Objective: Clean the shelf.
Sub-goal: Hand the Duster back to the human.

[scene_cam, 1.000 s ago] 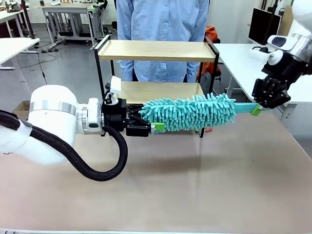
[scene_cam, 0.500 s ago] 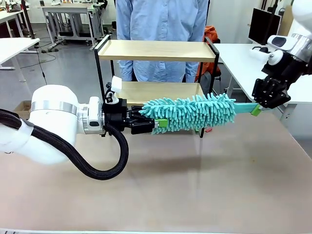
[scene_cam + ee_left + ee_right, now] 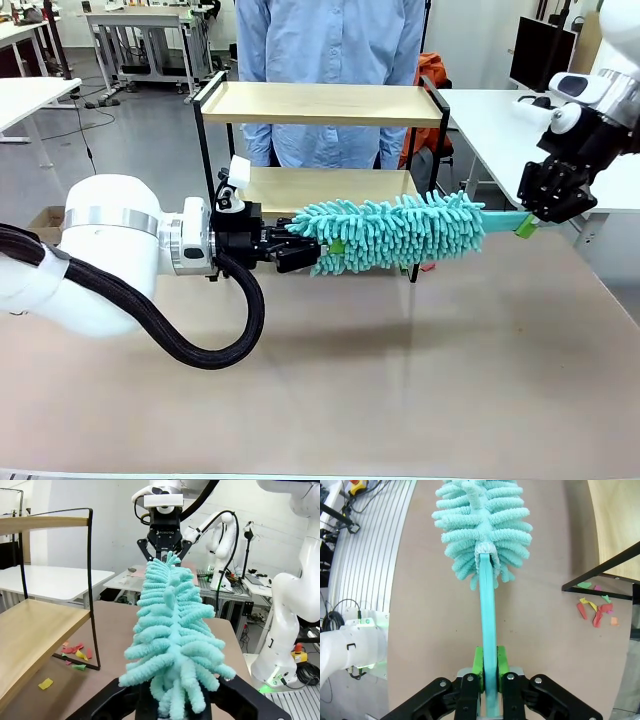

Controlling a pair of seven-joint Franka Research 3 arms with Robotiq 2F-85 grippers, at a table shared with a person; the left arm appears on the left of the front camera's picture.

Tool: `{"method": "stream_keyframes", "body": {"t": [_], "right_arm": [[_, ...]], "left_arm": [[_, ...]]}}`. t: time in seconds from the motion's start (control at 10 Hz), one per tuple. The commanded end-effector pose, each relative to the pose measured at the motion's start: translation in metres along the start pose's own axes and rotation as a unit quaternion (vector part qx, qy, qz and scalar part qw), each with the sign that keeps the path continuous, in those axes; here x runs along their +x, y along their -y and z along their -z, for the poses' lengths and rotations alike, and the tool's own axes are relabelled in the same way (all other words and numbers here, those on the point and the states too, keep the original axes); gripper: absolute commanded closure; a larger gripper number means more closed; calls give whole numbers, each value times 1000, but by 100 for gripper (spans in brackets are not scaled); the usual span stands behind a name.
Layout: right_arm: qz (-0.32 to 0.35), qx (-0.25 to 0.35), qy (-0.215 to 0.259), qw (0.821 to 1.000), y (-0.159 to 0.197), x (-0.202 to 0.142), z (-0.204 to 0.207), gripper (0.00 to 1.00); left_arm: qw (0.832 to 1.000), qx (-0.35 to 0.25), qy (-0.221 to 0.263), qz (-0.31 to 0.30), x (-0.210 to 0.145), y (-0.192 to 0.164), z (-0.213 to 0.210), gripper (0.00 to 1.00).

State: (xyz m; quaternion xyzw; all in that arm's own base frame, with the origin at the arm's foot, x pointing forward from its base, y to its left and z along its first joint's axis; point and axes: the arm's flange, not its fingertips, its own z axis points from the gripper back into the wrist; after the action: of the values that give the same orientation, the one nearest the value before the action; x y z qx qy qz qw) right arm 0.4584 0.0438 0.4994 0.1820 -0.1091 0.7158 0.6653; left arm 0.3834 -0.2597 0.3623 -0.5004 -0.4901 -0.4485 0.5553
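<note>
Spanning the middle of the scene, a turquoise chenille duster with a flat turquoise plastic handle hangs level above the brown tabletop, held at both ends. The right end effector has its green pads pinched on the handle; the right wrist view shows the flat handle squeezed between them. The left end effector reaches in from the left, its fingers sunk into the fluffy tip and closed on it, as the left wrist view shows. Just behind the duster stands the small two-tier shelf of light wooden boards in a thin black metal frame, at the far side of the tabletop. Small coloured paper scraps lie on the tabletop beside its foot, and a yellow scrap lies by the lower board. A person in a light blue shirt stands behind the shelf.
</note>
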Motion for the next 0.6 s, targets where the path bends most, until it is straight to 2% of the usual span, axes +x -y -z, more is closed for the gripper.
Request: {"method": "stream_keyframes", "body": {"t": [0.0, 0.2, 0.3, 0.5], "right_arm": [[5, -1, -6, 1000, -1, 0, -3, 87], [5, -1, -6, 1000, -1, 0, -3, 87], [5, -1, -6, 1000, -1, 0, -3, 87], [5, -1, -6, 1000, -1, 0, -3, 87]], "left_arm": [[1000, -13, 6, -8, 3, 1, 4, 100], [999, 5, 28, 18, 2, 6, 5, 100], [1000, 7, 11, -1, 4, 12, 7, 100], [1000, 1, 4, 3, 1, 0, 0, 100]]}}
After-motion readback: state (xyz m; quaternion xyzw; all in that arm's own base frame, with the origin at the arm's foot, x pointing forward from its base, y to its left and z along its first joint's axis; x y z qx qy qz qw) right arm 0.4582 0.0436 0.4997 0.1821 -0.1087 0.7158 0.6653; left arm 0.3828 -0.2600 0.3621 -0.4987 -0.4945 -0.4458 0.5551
